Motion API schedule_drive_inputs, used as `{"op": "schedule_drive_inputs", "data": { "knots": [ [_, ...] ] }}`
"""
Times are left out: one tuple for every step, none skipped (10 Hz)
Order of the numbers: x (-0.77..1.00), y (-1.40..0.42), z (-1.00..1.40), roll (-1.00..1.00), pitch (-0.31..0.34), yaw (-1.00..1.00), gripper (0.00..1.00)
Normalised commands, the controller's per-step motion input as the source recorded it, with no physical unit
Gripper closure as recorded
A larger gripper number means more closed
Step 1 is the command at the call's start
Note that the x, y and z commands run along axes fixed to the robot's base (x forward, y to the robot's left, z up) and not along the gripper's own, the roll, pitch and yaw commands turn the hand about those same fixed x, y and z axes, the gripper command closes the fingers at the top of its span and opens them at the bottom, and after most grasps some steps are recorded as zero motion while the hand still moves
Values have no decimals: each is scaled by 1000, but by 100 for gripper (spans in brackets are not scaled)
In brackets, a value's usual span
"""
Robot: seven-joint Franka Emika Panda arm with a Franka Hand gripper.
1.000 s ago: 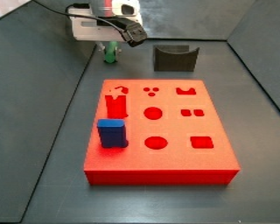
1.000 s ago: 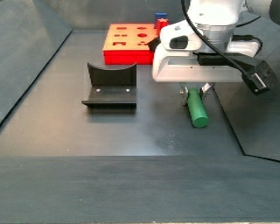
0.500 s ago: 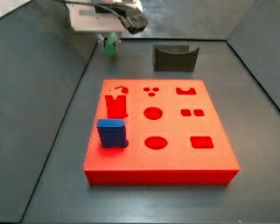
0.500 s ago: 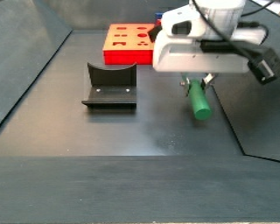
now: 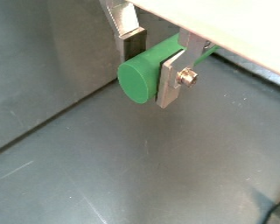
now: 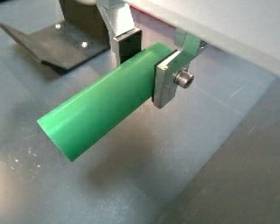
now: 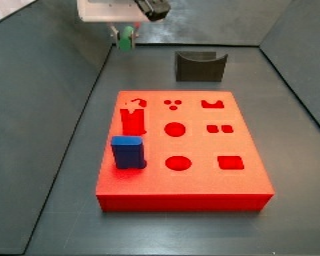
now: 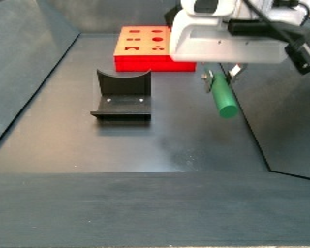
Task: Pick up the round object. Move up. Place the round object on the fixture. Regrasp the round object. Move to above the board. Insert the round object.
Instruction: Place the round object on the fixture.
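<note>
Your pincer point(image 6: 149, 59) is pinching the slim green cylindrical peg point(image 6: 101, 105), its flat silver plates pressing on opposite sides of the peg near one end. In both wrist views the peg is lying crosswise between the fingers point(image 5: 168, 77), with its round end face point(image 5: 140, 77) showing in one and most of its length sticking out past the pads in the other. The dark grey floor under it is showing clear of the peg, so you are holding it in the air, not resting on anything.

In a side view the pincer point(image 8: 223, 70) is hanging below the white wrist housing point(image 8: 229, 41), with the green peg point(image 8: 221, 97) sloping down and out from it, off to one side of the small dark L-shaped fixture point(image 8: 120, 95) standing on the floor and well apart from it. The large flat red board point(image 8: 148, 48) with shaped cut-outs is lying farther back, partly behind the housing.

In a side view from the opposite end, the pincer point(image 7: 124, 36) is sitting near the far corner, only a short stub of the peg point(image 7: 125, 37) showing beneath it. The fixture point(image 7: 199, 65) is standing beside it, and the board point(image 7: 180, 150) is lying nearer the camera with a blue square block point(image 7: 127, 152) standing on it.
</note>
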Motion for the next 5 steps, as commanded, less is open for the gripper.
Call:
{"op": "schedule_drive_inputs", "data": {
  "knots": [
    [-14,4,1000,49,41,-10,100],
    [-17,5,1000,61,49,-16,100],
    [-24,7,1000,90,61,-18,100],
    [-30,7,1000,106,66,-14,100],
    [-33,7,1000,120,68,-5,100]
  ]
}}
